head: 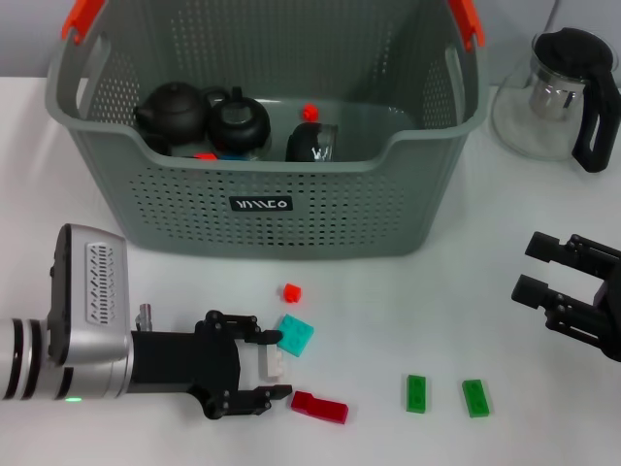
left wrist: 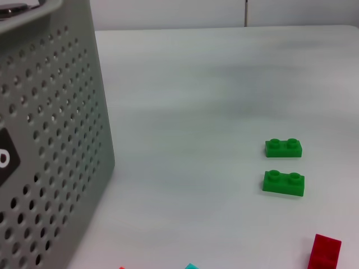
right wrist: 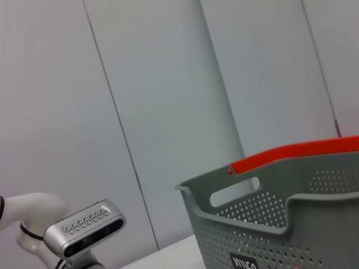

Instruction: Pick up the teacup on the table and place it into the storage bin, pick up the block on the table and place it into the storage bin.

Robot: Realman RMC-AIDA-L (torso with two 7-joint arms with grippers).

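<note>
While the left claw [head: 267,367] lay low on the white desk [head: 408,311] in front of the storage bin [head: 262,209], its fingers were spread around a small white block [head: 273,363], one finger on each side, with no clear pinch visible. A teal block [head: 295,335] sat just beside the upper finger, and a red flat block [head: 319,407] lay just beside the lower one. A tiny red cube [head: 291,292] rested between the teal block and the bin wall. Two green blocks [head: 416,393] [head: 475,398] lay side by side, well apart toward the right. Inside the bin stood two dark teapots [head: 173,111] [head: 239,121] and a dark teacup [head: 311,144]. The right claw [head: 543,270] hovered near the desk's right edge, fingers spread and holding nothing. A glass teapot [head: 558,92] stood beyond it, right of the bin.
</note>
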